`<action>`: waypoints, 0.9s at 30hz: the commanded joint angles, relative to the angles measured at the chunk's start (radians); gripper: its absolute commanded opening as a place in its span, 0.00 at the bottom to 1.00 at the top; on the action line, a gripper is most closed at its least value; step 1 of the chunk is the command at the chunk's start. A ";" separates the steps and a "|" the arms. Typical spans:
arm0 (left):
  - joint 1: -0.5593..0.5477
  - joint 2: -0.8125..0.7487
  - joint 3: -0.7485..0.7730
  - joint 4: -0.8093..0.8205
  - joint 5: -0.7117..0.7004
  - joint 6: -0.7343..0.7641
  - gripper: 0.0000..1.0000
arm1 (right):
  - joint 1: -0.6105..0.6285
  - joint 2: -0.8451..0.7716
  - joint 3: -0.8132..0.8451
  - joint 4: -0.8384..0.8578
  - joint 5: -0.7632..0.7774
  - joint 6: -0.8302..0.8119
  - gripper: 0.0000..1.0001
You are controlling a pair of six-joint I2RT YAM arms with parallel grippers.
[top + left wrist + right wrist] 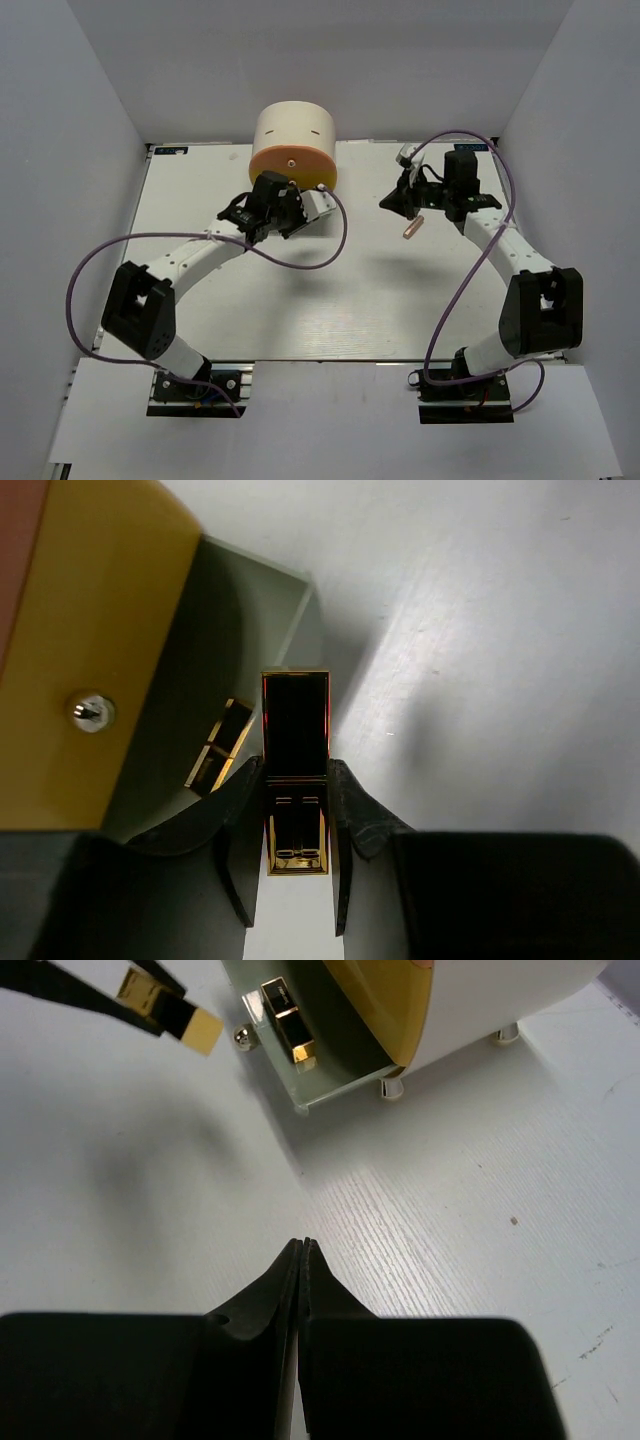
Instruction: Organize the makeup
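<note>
In the left wrist view my left gripper (296, 766) is shut on a gold-and-black lipstick (296, 720), which is just in front of the pulled-out grey-green drawer (285, 610) of the cream box. A second gold piece of makeup (220, 745) lies inside that drawer. In the top view the left gripper (290, 210) sits right in front of the box (292, 128). My right gripper (303, 1244) is shut with nothing in it and hovers over bare table. A slim pinkish stick (412, 228) lies just below the right gripper (390, 203).
The yellow drawer front (90, 630) with its metal knob (91, 712) stands close to the left of the left fingers. In the right wrist view the box (480, 1000) rests on small metal feet (390, 1088). White walls enclose the table (330, 310).
</note>
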 commanded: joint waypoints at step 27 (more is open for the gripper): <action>0.107 0.236 0.272 0.039 -0.009 0.217 0.71 | -0.084 -0.084 -0.069 0.049 -0.071 0.023 0.18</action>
